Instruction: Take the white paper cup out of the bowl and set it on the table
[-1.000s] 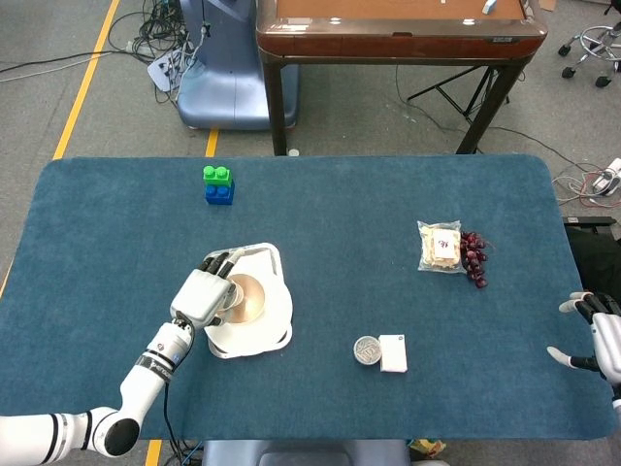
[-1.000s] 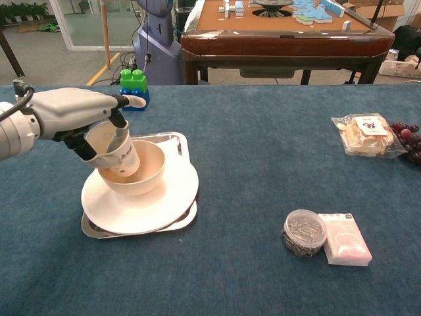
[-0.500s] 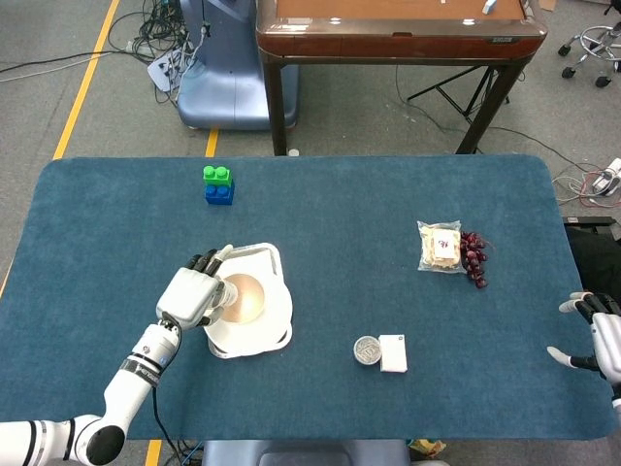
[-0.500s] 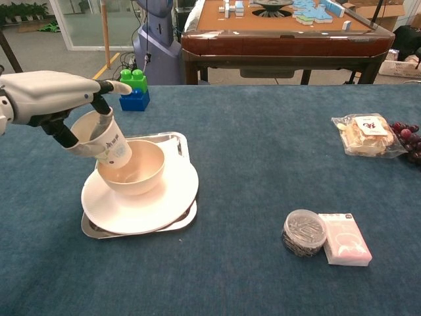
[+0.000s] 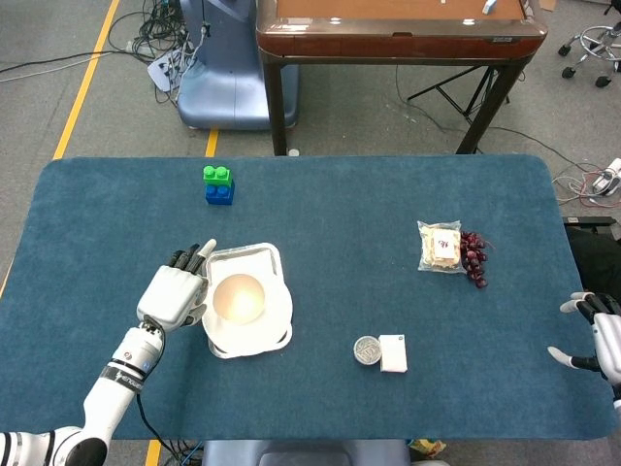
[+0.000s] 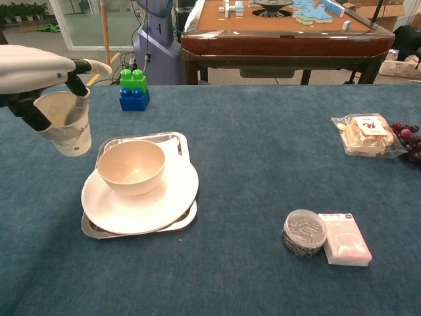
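My left hand point(image 6: 33, 69) grips the white paper cup point(image 6: 67, 125) by its rim and holds it tilted in the air, left of the bowl point(image 6: 131, 164) and above the table. In the head view the left hand point(image 5: 173, 294) hides the cup and sits just left of the cream bowl point(image 5: 239, 297). The bowl is empty and stands on a white plate point(image 6: 141, 204) over a metal tray point(image 6: 172, 142). My right hand point(image 5: 600, 338) hovers at the table's right edge, fingers apart, holding nothing.
A green and blue block stack point(image 6: 134, 90) stands behind the tray. A round tin point(image 6: 304, 232) and a white box point(image 6: 345, 238) lie at the front right. A snack packet point(image 6: 366, 135) and grapes point(image 6: 409, 141) lie far right.
The left hand has lifted the cup out of the bowl and carried it left, clear of the plate. The right hand has not moved.
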